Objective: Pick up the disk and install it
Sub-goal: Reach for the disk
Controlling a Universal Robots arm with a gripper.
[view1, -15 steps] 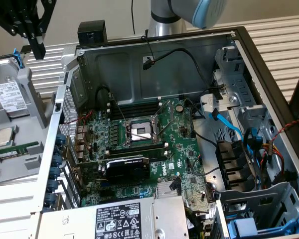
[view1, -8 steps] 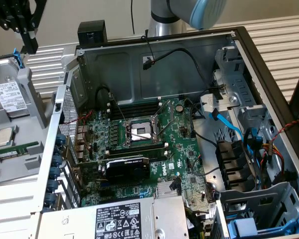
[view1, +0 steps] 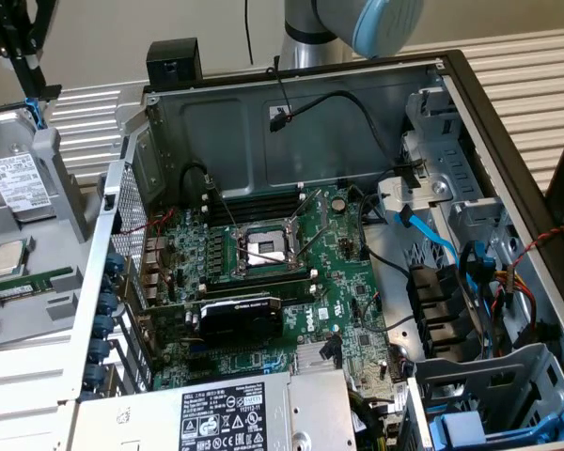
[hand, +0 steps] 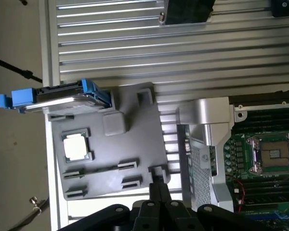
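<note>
Your black gripper [hand: 157, 185], fingers pressed together and empty, hovers near the grey plastic tray [hand: 135, 144] where the silver, blue-framed rectangular disk [hand: 62, 97] stands unlifted; pickup and installation both remain

A big computer box [view1: 291, 122] lies open on a table made of metal strips [hand: 135, 48]. Inside it sits a green board [view1: 357, 310] with lots of tiny parts. In the middle of the board is a shiny square socket [view1: 263, 249]. Near it stands a black card [view1: 240, 319]. A silver power box [view1: 226, 418] with a sticker sits at the front. A blue cable [view1: 432, 240] bends by the metal cage. On the exterior view's left is a gray tray [view1: 56, 178]. A small square silver chip [view1: 5, 258] lies in it, just beside a thin green stick [view1: 28, 285].
</note>
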